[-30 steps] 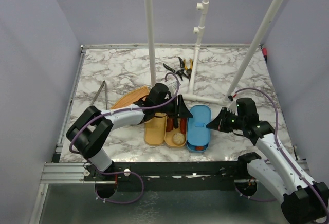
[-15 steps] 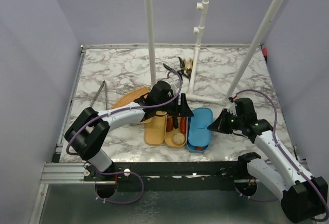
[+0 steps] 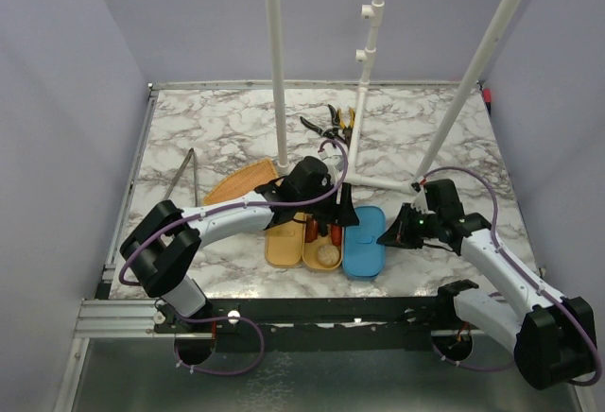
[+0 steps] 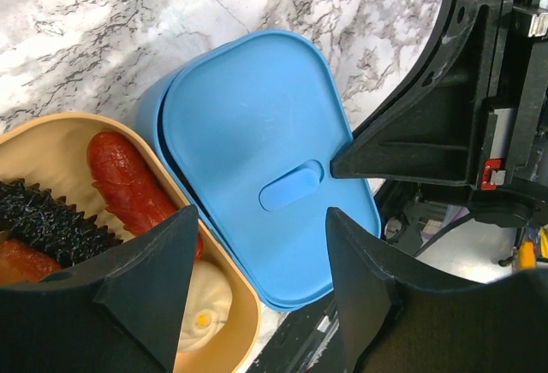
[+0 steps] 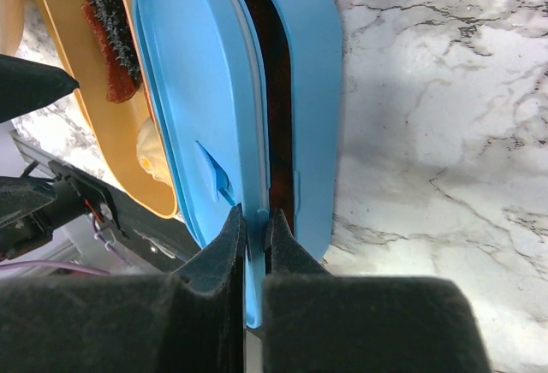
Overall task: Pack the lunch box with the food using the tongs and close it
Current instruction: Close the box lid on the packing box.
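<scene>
Overhead, tongs (image 3: pixel 186 174) and pliers (image 3: pixel 333 127) are lying beyond box (image 3: pixel 281 249).
Wrist view is showing right gripper (image 5: pixel 254 215) pinching lid (image 5: pixel 184 91); left gripper (image 4: pixel 261 219) is gaping.

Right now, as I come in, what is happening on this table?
The right claw is shut on the edge of the blue lid, which sits half over its blue box with a dark gap showing, so it is not closed yet. The left claw hovers open above the lid, holding nothing. Beside it, the tan tray holds red sausages and a beige ball. The tongs lie apart, far left.
</scene>
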Controlling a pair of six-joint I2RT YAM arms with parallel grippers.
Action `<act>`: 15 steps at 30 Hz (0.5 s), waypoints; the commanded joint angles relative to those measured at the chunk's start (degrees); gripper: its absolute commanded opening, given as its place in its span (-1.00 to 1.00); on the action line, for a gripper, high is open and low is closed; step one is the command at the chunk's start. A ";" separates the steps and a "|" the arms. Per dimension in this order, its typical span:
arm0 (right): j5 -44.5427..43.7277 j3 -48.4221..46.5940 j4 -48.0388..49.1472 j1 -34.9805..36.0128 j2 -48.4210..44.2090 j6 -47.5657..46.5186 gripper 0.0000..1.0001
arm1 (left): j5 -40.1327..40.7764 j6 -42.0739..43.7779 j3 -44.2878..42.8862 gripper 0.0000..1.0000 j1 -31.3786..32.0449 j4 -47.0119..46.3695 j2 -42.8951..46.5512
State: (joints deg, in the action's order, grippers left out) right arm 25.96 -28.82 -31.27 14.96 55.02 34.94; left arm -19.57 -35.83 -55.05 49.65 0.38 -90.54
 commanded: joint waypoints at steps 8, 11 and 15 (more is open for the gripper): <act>-3.94 -4.10 -3.43 0.04 0.37 -0.08 -0.99 | 2.70 1.38 -1.38 0.23 0.63 2.46 1.40; -4.72 -6.41 -5.35 0.05 -0.45 -0.32 -0.99 | 3.22 1.53 -1.47 0.23 0.63 2.74 1.98; -4.00 -7.19 -6.47 0.07 -1.16 -0.57 -0.99 | 4.48 2.07 -1.64 0.23 0.65 3.65 2.99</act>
State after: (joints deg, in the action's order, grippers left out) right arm 23.24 -34.00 -35.07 15.05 55.31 34.87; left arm -17.56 -35.24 -55.07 50.00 2.92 -90.28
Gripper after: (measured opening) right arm 0.043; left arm 0.616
